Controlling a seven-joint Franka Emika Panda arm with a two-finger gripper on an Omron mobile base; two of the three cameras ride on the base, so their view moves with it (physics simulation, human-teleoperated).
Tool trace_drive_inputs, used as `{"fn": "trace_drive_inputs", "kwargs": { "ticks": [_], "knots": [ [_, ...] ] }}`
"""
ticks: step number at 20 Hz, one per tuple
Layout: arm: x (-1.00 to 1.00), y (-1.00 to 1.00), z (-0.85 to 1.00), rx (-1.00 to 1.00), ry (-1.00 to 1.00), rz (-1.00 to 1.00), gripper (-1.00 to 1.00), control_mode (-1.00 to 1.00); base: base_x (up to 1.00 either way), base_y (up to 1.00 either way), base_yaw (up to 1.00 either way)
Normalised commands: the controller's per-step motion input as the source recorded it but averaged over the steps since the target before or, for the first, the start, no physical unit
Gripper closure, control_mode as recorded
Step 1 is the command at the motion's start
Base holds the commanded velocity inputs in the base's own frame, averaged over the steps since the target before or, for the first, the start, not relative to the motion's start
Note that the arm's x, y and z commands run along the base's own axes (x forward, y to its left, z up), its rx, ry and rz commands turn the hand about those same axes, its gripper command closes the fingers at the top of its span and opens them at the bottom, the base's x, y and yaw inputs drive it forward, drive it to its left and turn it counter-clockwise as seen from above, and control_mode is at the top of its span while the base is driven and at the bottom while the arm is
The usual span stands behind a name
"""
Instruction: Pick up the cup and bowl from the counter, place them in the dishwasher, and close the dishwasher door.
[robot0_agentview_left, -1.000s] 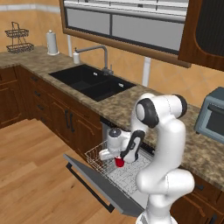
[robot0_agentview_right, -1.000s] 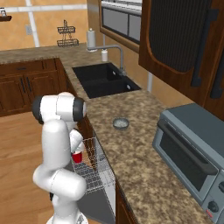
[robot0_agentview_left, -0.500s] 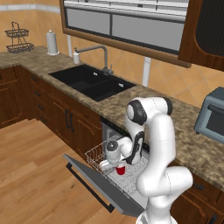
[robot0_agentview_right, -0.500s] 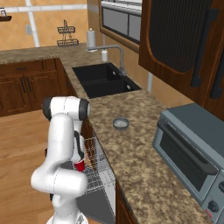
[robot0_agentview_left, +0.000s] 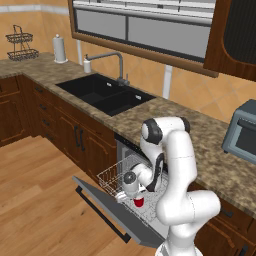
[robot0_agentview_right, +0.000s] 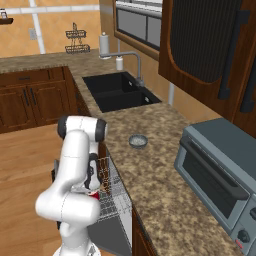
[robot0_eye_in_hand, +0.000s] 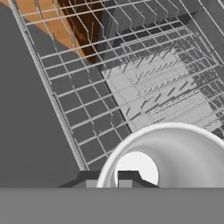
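One second on, the arm has folded lower: the gripper (robot0_agentview_left: 136, 196) that held the cup (robot0_agentview_left: 139, 202) above the white wire rack (robot0_agentview_left: 114, 176) now hangs just over the rack floor, and the cup's red base shows directly beneath it. The gripper is pinched on the cup's rim; in the hand view the white inside of the cup (robot0_eye_in_hand: 175, 153) lies right at the fingertips (robot0_eye_in_hand: 127, 177), with the rack grid behind it. The rack is pulled out over the lowered dishwasher door (robot0_agentview_left: 107, 210), which is unchanged. The bowl (robot0_agentview_right: 138, 141) rests where it did, on the countertop (robot0_agentview_right: 165, 190) between the sink (robot0_agentview_right: 120, 90) and the toaster oven (robot0_agentview_right: 220, 175), well apart from the gripper. In the right base view the cup (robot0_agentview_right: 94, 196) peeks out red beside the arm's lower link.
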Motion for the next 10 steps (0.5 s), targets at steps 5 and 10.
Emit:
{"fn": "trace_drive_inputs", "kwargs": {
  "ticks": [5, 10],
  "knots": [
    [0.14, 0.0, -0.2, 0.0, 0.0, 0.0, 1.0, -1.0, 0.0, 0.0, 0.0],
    [0.26, -0.11, -0.08, 0.0, 0.0, 0.0, 1.0, -1.0, 0.0, 0.0, 0.0]
  ]
}}
